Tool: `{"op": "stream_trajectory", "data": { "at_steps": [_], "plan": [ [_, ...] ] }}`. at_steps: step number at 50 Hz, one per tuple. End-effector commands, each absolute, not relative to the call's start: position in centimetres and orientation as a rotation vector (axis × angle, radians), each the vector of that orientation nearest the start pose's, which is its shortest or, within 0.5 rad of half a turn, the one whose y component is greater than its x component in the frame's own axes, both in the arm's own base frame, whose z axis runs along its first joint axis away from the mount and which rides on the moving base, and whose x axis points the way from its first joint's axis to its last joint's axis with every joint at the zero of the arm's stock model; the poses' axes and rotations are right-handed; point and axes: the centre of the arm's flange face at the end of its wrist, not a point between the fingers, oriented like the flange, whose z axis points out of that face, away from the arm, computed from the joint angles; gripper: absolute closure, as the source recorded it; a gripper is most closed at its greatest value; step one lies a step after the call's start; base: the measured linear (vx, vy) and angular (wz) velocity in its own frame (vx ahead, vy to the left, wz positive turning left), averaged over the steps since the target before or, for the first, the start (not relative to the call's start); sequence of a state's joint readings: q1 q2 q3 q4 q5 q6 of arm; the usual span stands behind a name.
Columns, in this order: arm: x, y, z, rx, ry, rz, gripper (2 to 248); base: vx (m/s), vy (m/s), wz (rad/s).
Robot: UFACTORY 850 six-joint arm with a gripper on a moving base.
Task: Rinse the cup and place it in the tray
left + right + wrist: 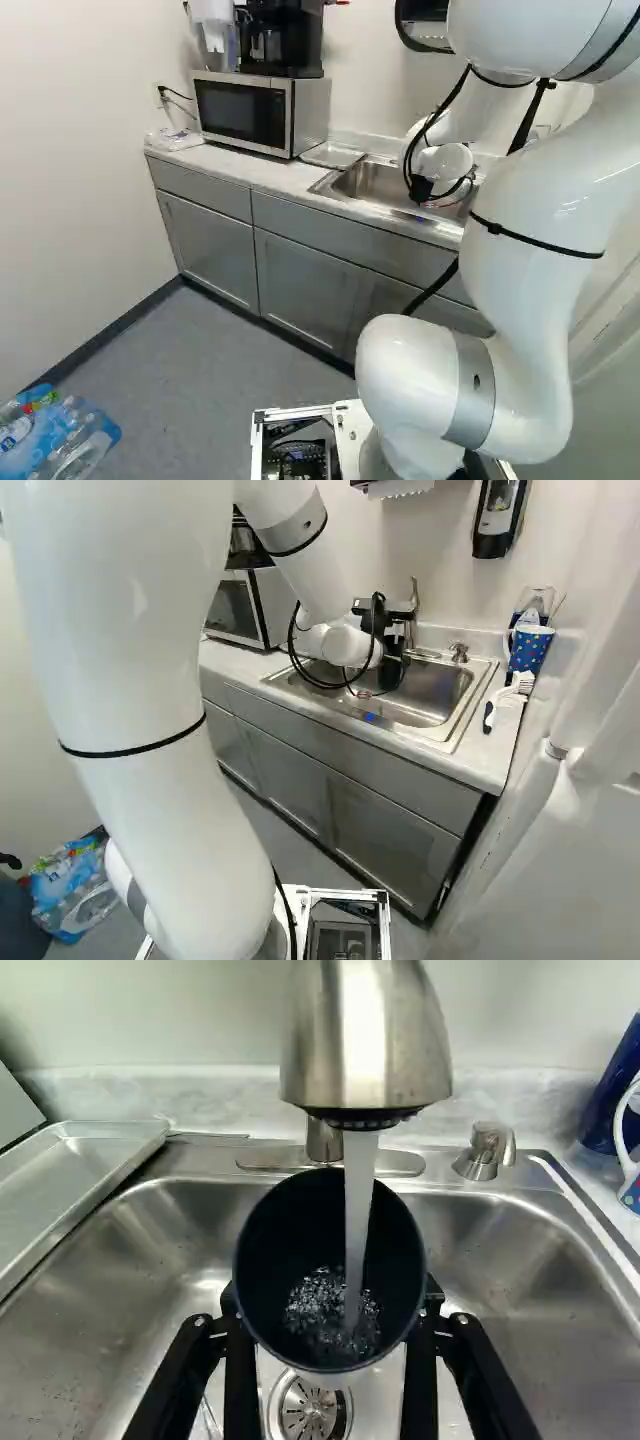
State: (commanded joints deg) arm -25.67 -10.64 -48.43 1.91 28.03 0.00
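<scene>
In the right base view my gripper (397,643) is partly hidden over the sink. Seen from the wrist, the gripper (330,1310) is shut on the dark cup (262,1260), one finger on each side. The cup's open mouth faces the camera, under the faucet head (365,1040). Running water (359,1200) falls into it and bubbles inside. The metal tray (75,1175) lies beside the sink, on the counter toward the microwave; the left base view shows this tray (332,155) too.
Below the cup is the sink drain (305,1410). A small pump (487,1150) stands on the sink's rim. A patterned blue mug (530,648) and a white-headed brush (512,692) are at the counter's far end. The microwave (262,112) stands beyond the tray.
</scene>
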Motion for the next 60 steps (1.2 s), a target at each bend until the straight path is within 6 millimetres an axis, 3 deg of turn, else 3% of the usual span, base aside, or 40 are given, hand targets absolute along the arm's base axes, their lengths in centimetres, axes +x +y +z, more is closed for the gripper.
{"op": "stream_trajectory", "data": {
  "at_steps": [60],
  "plan": [
    [48.04, -23.25, 46.56, -2.774, 0.690, -1.804, 125, 0.000, 0.000, 0.000]
  ]
}}
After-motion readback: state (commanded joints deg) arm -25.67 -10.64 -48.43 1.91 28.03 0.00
